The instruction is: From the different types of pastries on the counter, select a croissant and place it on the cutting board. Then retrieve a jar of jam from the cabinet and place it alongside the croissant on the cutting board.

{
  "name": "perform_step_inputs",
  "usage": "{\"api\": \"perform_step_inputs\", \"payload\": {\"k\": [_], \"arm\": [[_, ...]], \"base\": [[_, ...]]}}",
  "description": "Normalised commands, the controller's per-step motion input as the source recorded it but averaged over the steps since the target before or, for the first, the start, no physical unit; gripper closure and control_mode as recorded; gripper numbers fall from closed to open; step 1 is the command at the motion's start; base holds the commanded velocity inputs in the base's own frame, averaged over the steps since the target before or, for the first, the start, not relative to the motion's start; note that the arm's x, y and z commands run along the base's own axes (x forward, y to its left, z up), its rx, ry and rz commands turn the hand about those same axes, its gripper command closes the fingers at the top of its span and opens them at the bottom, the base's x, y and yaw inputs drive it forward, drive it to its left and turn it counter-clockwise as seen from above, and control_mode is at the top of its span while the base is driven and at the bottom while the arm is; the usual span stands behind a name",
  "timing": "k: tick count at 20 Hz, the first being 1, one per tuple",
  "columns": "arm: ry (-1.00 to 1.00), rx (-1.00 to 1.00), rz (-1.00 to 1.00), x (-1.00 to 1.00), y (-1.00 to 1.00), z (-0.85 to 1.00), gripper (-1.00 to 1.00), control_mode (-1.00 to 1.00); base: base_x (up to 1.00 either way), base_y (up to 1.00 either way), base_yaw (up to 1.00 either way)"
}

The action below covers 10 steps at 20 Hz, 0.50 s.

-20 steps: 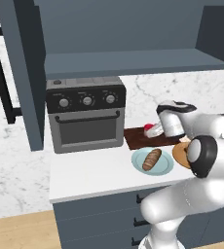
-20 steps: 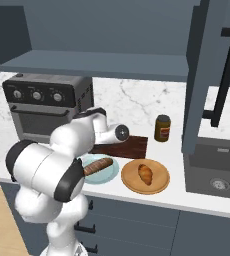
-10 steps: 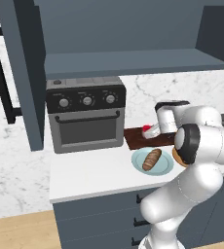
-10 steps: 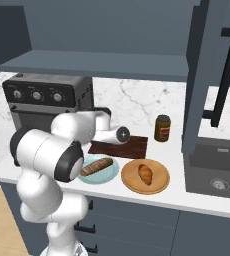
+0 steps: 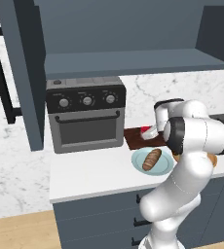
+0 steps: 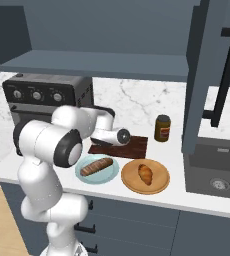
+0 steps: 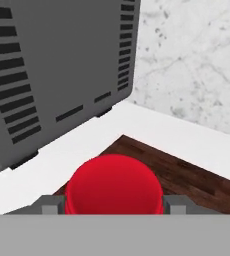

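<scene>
My gripper (image 7: 113, 205) is shut on the jar of jam (image 7: 113, 182), a small red jar whose top shows between the two fingertips. It hangs low over the near left corner of the dark reddish cutting board (image 7: 187, 175). From the left base, the jar of jam (image 5: 145, 131) sits at the gripper (image 5: 148, 134) above the cutting board (image 5: 132, 138). The golden croissant (image 6: 146, 174) lies on a round tan plate (image 6: 159, 185), in front of the cutting board (image 6: 136, 146) and apart from it. The gripper (image 6: 103, 143) is over the board's left end. The counter (image 5: 89, 172) is white.
A long brown loaf (image 6: 96, 166) rests on a pale blue plate (image 6: 84, 175) left of the croissant. The grey toaster oven (image 5: 87, 114) stands close to the board's left. A brown jar with a dark lid (image 6: 162, 128) stands behind the board. An open cabinet door (image 6: 199, 75) hangs above the sink (image 6: 217, 167).
The jar in my gripper has sunk slightly toward the board. The arm's elbow has swung across in front of the tan plate in the left base view.
</scene>
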Motion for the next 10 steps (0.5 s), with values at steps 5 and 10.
{"api": "perform_step_inputs", "payload": {"k": [5, 10], "arm": [[0.00, 0.00, 0.00, 0.14, 0.00, -0.14, 1.00, -1.00], [0.00, 0.00, 0.00, 0.13, 0.00, -0.14, 1.00, -1.00]], "base": [[0.00, 0.00, 0.00], [0.00, 0.00, 0.00]]}}
